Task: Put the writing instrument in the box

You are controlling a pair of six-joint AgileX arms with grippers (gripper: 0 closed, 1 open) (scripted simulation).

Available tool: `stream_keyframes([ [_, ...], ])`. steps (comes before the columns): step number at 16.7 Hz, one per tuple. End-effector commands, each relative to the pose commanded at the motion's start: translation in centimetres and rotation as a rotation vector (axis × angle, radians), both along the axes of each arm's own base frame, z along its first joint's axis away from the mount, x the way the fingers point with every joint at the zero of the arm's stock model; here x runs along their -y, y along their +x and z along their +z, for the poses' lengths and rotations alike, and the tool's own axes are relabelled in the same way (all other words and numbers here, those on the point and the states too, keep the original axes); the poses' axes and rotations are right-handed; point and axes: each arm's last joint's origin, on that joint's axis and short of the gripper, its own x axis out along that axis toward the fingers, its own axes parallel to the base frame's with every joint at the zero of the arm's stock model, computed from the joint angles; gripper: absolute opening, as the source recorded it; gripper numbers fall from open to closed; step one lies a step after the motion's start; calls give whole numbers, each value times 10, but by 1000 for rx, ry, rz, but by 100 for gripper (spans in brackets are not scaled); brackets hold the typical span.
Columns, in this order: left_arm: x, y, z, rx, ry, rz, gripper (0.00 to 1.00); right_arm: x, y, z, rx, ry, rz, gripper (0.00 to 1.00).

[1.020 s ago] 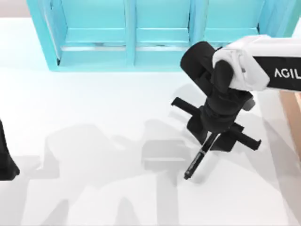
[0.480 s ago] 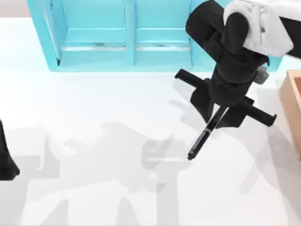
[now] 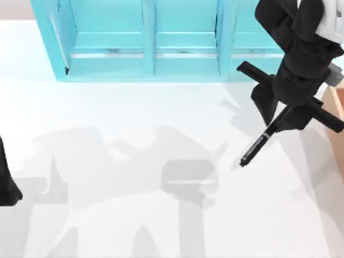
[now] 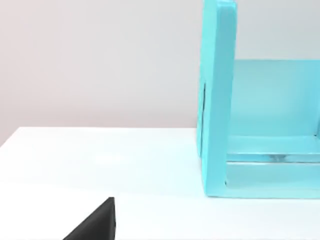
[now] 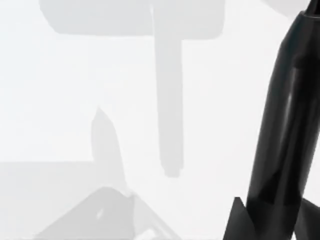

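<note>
The writing instrument (image 3: 254,149) is a slim black pen with a pale band at mid-body, hanging aslant above the table at the right. My right gripper (image 3: 280,121) is shut on its upper end, and its free tip points down and to the left. In the right wrist view the pen (image 5: 285,125) is a dark shaft over the white table. A tan sliver of the box (image 3: 337,102) shows at the right edge, just right of the gripper. My left arm (image 3: 5,183) is parked at the left edge.
A big teal three-compartment shelf unit (image 3: 150,37) stands along the back of the table; its end wall (image 4: 219,100) shows in the left wrist view. The white tabletop (image 3: 134,161) carries only shadows.
My right gripper has carried the pen up off the table and to the right, toward the back and the box. The left arm has stayed still.
</note>
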Motion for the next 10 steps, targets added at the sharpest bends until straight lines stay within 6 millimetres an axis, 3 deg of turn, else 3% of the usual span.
stream_keyframes([
  [2,0,0,0,0,0,0,100,48,15,2,-9,-3,-123,0],
  [5,0,0,0,0,0,0,100,143,24,6,-29,-6,-359,0],
  [8,0,0,0,0,0,0,100,235,8,11,-39,-4,-593,0],
  [10,0,0,0,0,0,0,100,280,-9,16,-38,0,-714,0],
])
